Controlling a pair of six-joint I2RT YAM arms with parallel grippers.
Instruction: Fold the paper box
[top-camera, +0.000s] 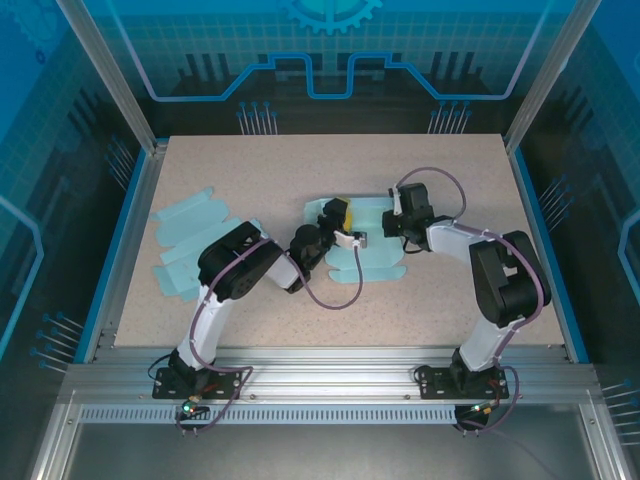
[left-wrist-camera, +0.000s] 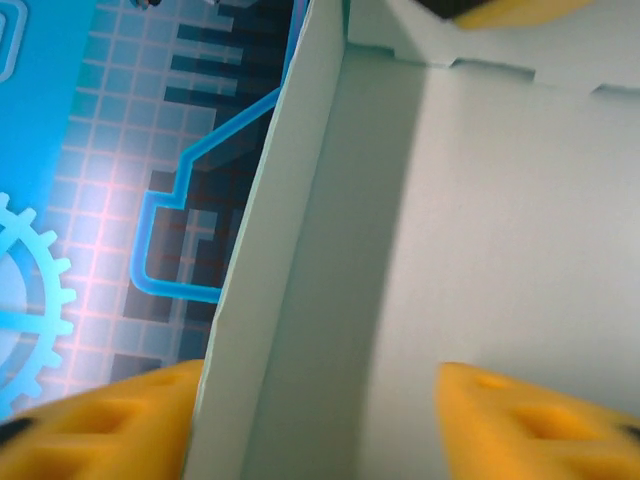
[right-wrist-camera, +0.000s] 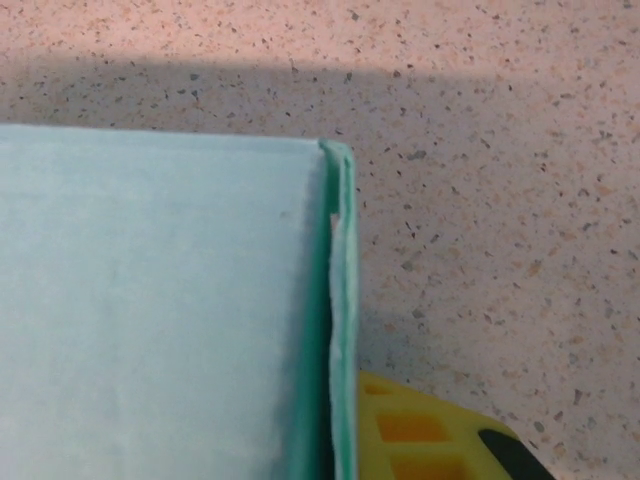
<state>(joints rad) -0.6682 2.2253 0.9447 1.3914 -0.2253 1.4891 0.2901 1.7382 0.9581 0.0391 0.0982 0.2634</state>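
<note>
The light teal paper box (top-camera: 372, 250) lies partly folded at the table's middle. My left gripper (top-camera: 338, 222) is at its left end, open, with a raised box wall (left-wrist-camera: 300, 300) standing between the two yellow fingers (left-wrist-camera: 540, 420); the right-hand finger is clear of the wall. My right gripper (top-camera: 392, 228) is at the box's right end. In the right wrist view a yellow finger (right-wrist-camera: 430, 435) presses against the outside of a doubled-over wall (right-wrist-camera: 340, 300). The other finger is hidden behind the box's panel (right-wrist-camera: 150, 300).
A flat teal box blank lies on the table's left side. The speckled tabletop (top-camera: 480, 180) is bounded by a blue rim and the aluminium frame posts.
</note>
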